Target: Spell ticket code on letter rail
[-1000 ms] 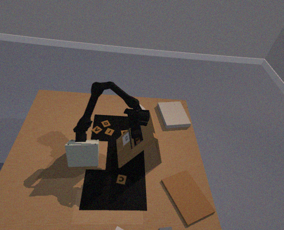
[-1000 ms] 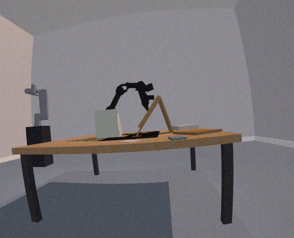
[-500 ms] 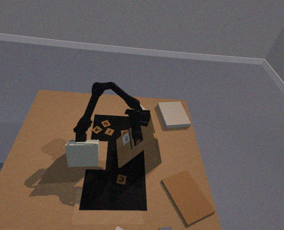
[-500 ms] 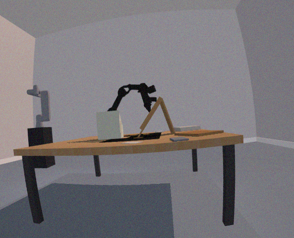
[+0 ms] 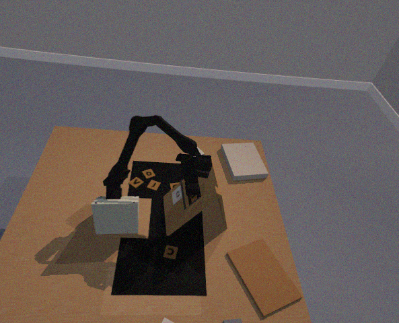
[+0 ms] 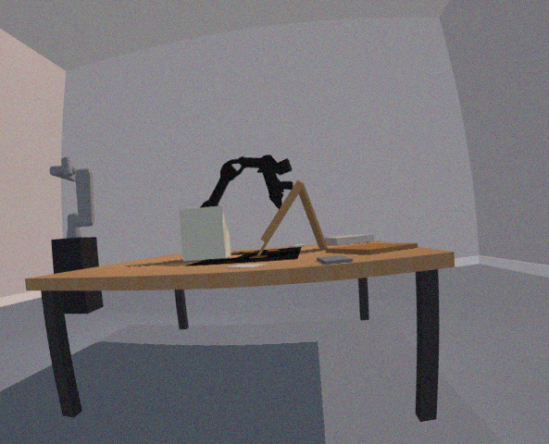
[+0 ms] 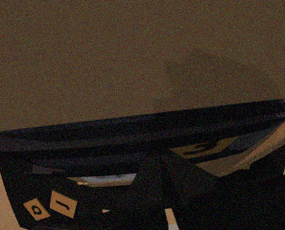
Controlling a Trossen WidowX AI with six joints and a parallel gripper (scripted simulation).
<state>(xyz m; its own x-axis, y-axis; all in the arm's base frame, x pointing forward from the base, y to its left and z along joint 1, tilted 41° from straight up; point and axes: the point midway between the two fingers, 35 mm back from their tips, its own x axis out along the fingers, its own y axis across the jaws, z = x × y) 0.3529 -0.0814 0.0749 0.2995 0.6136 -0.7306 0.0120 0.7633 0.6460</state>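
Note:
A wooden board leans like a tent on the counter, with a dark rail across its face. One tile sits in the rail, partly hidden by my fingers; its mark looks like a 3. The pale ticket is beside the rail, its print unreadable. My gripper is shut and empty, its tips at the rail by that tile. Loose tiles lie flat: V, J, O or Q, one half hidden, and C or U.
A pale green box stands by the arm's base. A white box lies beyond the board. A wooden slab lies near the counter's edge. A small grey block lies at the near end. Black mats lie under the tiles.

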